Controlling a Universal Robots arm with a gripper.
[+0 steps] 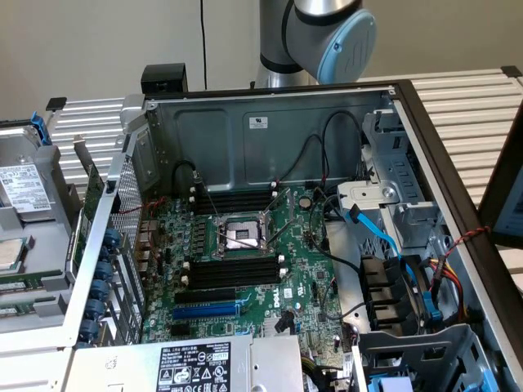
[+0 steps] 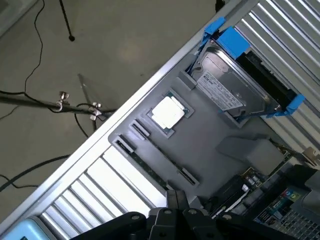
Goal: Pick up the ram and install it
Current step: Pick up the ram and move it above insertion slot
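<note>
Gripper is closest to the lens, jaws pinched shut with nothing between them. It hangs over the gray tray, at the tray edge that faces the computer case. The ram, as best I can tell, is the green sticks in the tray's long clip-ended holders, not held.

Risks, my read: closed jaws can't straddle a stick, so a descent like this would knock or crack it. It also sits in a holder on the tray, and a skewed approach would clip the holder.

Tray contents:
- CPU chip mid-tray
- hard drive in a blue caddy at the tray's far end
- two long clip-ended holders — a ram stick in each

Case, beside the tray:
- motherboard
- open CPU socket
- black memory slots, all bare
- black cables hanging nearby — snag hazard
</note>
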